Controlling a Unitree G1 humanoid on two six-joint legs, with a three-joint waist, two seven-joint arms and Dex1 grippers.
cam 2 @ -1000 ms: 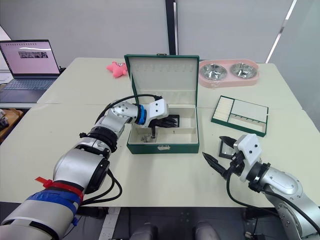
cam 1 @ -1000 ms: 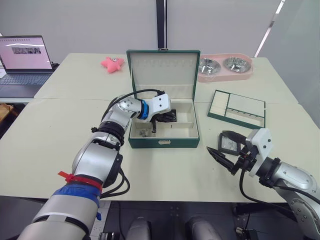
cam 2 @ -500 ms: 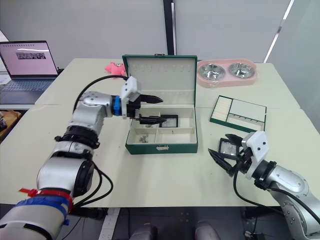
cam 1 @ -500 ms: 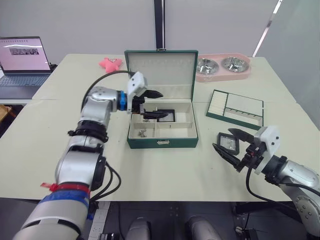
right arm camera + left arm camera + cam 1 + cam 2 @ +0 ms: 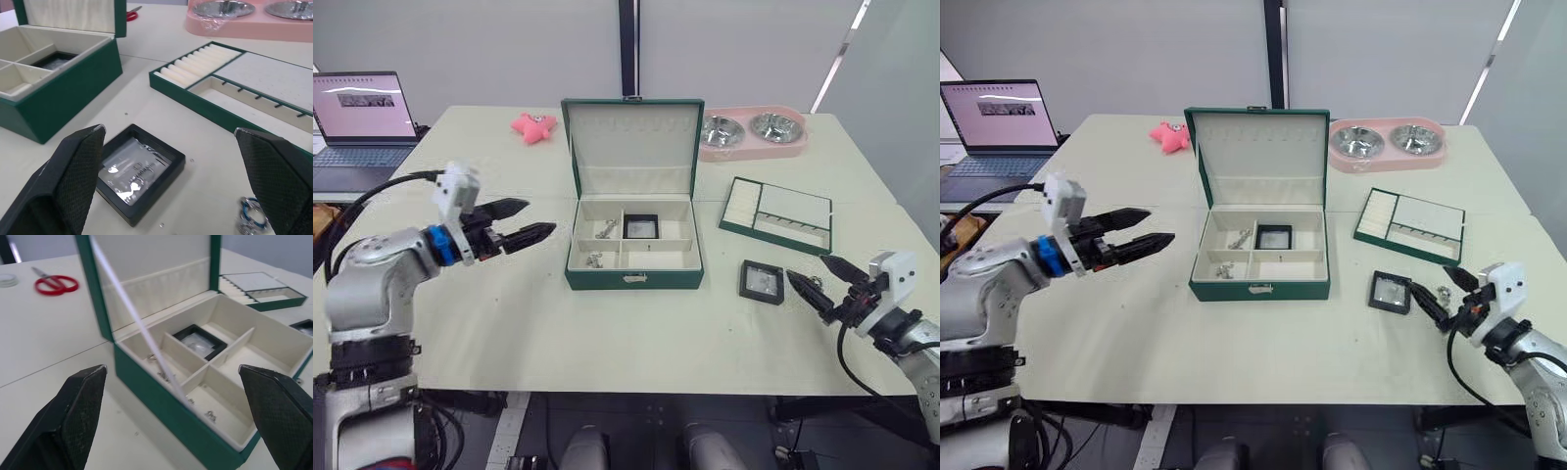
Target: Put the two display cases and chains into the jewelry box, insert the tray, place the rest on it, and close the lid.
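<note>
Left eye view: the dark green jewelry box sits mid-table, lid upright, cream lining showing. One display case lies in its rear right compartment, with chains in the left ones. The second display case lies on the table, right of the box. The tray sits toward the right edge. Both the left gripper and the right gripper are spread wide, holding nothing.

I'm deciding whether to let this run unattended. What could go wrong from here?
1. The second display case lies flat on the table, so the open right hand may slip off its low edges.
2. A small chain lies close beside that case and could get knocked aside.
3. The upright lid could be bumped when reaching into the jewelry box.
</note>
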